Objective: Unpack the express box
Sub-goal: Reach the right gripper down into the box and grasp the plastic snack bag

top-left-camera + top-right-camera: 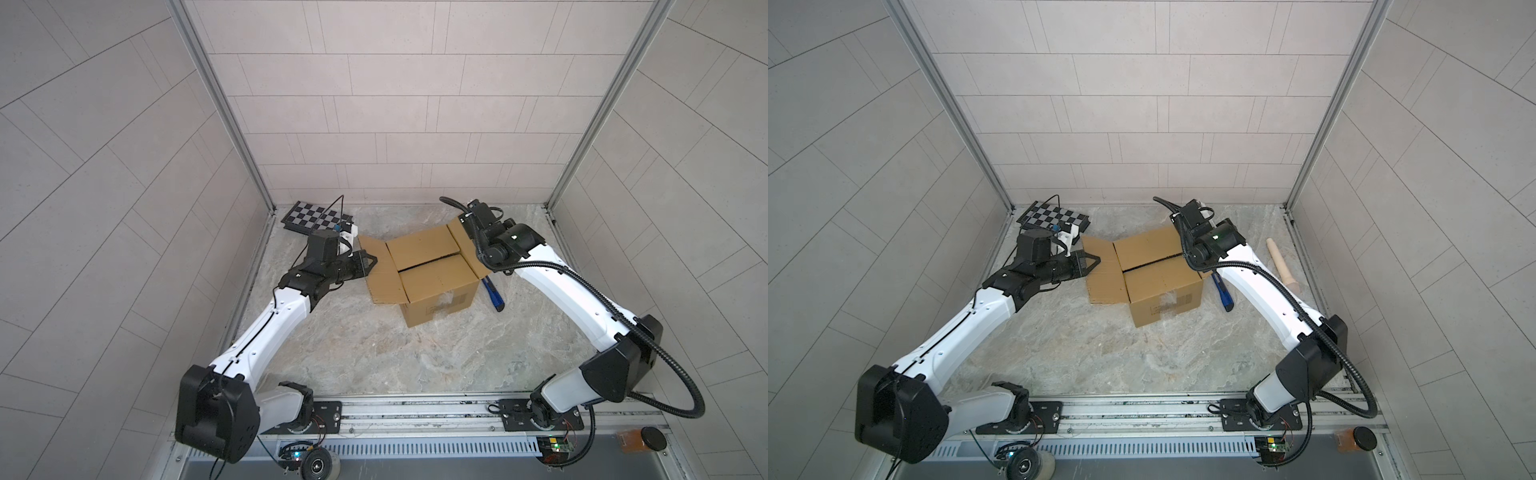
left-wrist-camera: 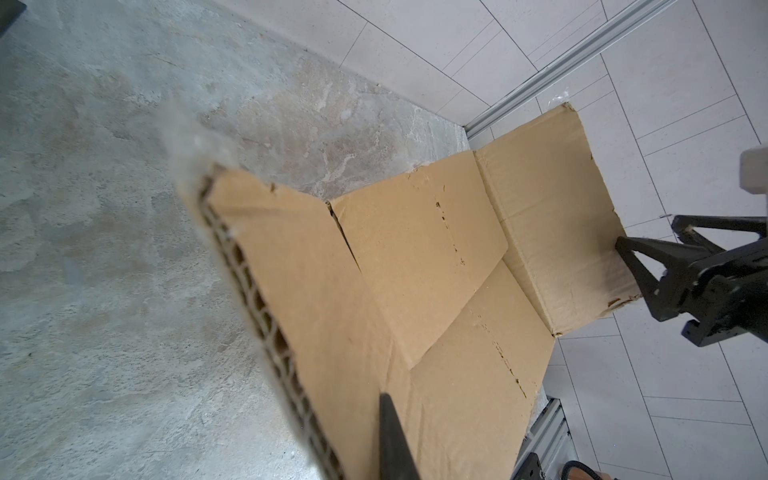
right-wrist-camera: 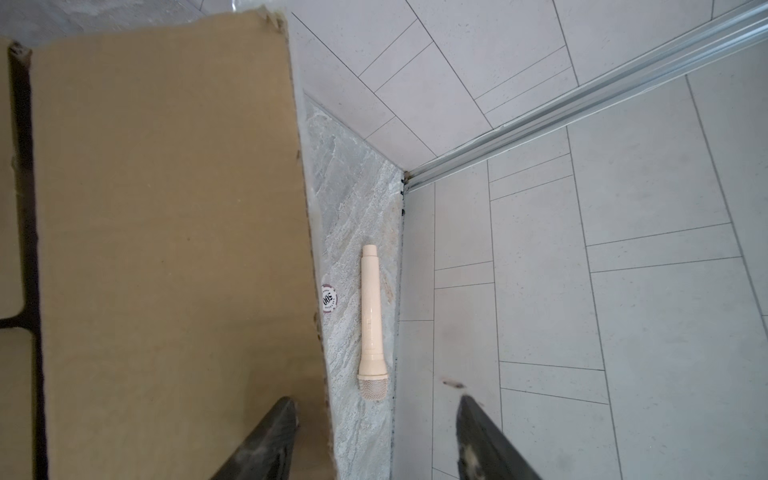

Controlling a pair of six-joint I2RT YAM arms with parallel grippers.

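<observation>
**The express box point(image 1: 432, 286) is sitting mid-table while its outer flaps are being spread**

In both top views the box is standing at the centre of the table point(image 1: 374, 361). Its left flap point(image 1: 376, 274) is lying out toward nine o'clock. Its right flap point(image 1: 462, 243) is reaching toward two o'clock under the right arm's wrist. The two inner flaps are lying shut, with a dark seam between them. The left gripper point(image 1: 371, 260) is sitting at the left flap's outer edge. A chequered board point(image 1: 318, 216) is lying at ten o'clock, a blue cutter point(image 1: 493, 297) at four o'clock, and a cream microphone point(image 1: 1282, 262) at three o'clock beside the wall.

In the left wrist view the left gripper is clenched, one finger point(image 2: 395, 440) lying over the flap, seemingly pinching the card. The right gripper point(image 2: 646, 239) is touching the far flap's edge.

In the right wrist view its jaws are standing apart and gripping nothing, one finger over the flap's edge and the other off it. A poker chip point(image 3: 329, 298) is lying just beside the microphone.

The step in hand looks like folding the outer flaps clear. The next move is probably calling for a fingertip under an inner flap at the seam while the other arm is steadying the box.

The tabletop is showing grey veined stone. Pale tiled walls point(image 1: 395, 124) with aluminium corner rails are closing it in.
</observation>
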